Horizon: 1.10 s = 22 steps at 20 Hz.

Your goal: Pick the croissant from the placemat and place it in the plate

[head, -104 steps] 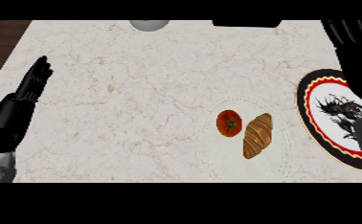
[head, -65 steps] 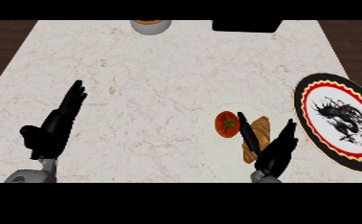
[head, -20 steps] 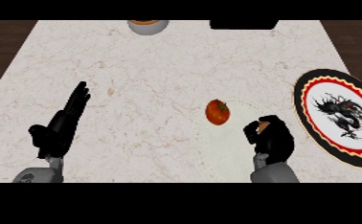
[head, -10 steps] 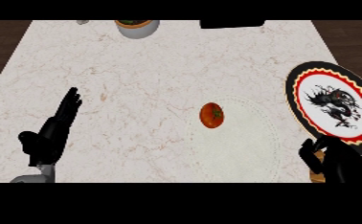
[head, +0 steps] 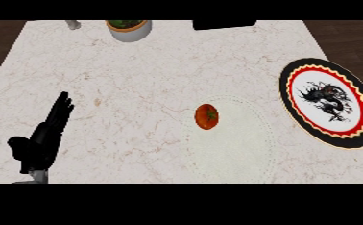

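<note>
Only one matte black hand with long slim fingers and a stubby thumb (head: 44, 140) shows, at the lower left. Below its wrist sits a short grey cuff of forearm (head: 37, 175), smooth and plain.

No writing, label, brand or number I can read anywhere, far right of my left hand (head: 44, 137) the plate (head: 297, 111) bears only a black dragon-like emblem, no letters

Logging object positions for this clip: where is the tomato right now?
In the head view, the tomato sits at the placemat's left edge, left of the plate.
</note>
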Available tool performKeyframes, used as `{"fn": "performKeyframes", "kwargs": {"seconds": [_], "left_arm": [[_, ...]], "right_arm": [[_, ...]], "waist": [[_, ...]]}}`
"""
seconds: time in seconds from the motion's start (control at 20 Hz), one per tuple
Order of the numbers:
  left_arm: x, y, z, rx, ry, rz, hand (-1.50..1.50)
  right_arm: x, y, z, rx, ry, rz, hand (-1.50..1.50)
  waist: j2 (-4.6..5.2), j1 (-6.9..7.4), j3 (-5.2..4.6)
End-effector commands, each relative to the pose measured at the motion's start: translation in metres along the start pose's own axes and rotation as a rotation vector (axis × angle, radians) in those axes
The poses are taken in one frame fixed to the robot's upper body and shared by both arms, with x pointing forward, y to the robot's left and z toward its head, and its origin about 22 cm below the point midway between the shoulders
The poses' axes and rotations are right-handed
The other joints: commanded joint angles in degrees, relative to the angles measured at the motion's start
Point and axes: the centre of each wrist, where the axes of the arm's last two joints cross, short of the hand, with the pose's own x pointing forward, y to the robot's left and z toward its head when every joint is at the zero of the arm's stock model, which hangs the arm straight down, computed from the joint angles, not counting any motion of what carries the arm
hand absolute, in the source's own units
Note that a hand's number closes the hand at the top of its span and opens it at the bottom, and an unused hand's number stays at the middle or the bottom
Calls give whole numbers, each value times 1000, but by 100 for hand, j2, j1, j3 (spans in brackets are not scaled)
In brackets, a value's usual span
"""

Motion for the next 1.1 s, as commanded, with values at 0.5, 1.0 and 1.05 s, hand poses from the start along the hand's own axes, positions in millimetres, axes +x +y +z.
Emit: {"fn": "performKeyframes", "kwargs": {"seconds": [0.5,1.0,1.05], "left_arm": [[17,-32,-5,-76,-42,9,0],[21,-15,-21,-100,-43,8,0],[15,-14,-25,-105,-62,-5,0]], "right_arm": [[-137,-157,-21,-209,-223,-288,150],[-106,-142,-61,-74,-275,-327,150],[-104,-143,-65,-66,-283,-331,150]], "waist": [[136,465,-16],[166,635,-40],[168,618,-40]]}}
